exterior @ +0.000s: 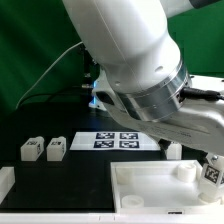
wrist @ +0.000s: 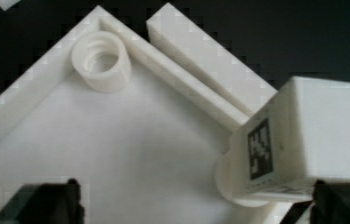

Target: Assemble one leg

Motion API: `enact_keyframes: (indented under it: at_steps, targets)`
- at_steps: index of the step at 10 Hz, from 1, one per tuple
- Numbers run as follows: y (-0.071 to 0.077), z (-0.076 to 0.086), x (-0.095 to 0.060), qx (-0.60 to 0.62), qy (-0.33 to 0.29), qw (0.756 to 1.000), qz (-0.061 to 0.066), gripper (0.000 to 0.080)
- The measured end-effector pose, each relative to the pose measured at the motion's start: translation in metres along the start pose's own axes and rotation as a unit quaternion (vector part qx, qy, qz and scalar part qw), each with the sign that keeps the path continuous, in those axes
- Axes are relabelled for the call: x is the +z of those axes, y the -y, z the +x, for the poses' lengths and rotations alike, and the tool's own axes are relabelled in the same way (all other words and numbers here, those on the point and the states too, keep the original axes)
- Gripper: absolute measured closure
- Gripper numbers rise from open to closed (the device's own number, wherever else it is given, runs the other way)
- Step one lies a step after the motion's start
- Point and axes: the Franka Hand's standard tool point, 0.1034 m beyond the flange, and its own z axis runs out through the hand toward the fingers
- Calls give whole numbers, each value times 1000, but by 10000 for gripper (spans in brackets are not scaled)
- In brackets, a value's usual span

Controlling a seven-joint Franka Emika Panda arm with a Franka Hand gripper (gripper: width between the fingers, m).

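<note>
In the wrist view the white tabletop lies below me, with a round corner socket at its far corner. A white leg with a dark tag leans on a round base at another corner. My gripper is open above the tabletop. One fingertip is right beside the leg and the other is far from it. In the exterior view the leg leans at the tabletop's right end, and the arm hides my gripper.
Two loose legs lie at the exterior view's left and a third sits behind the tabletop. The marker board lies at the middle back. A white bar runs beside the tabletop's edge.
</note>
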Motion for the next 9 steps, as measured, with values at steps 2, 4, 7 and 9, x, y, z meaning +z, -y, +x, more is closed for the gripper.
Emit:
enact_keyframes:
  at_steps: [2, 4, 7, 9]
  targets:
    - [15, 8, -4, -4, -78, 997, 18, 151]
    - [25, -5, 1, -12, -153, 988, 33, 151]
    - [50, -20, 8, -17, -250, 966, 64, 151]
    - [53, -22, 14, -18, -238, 970, 53, 151]
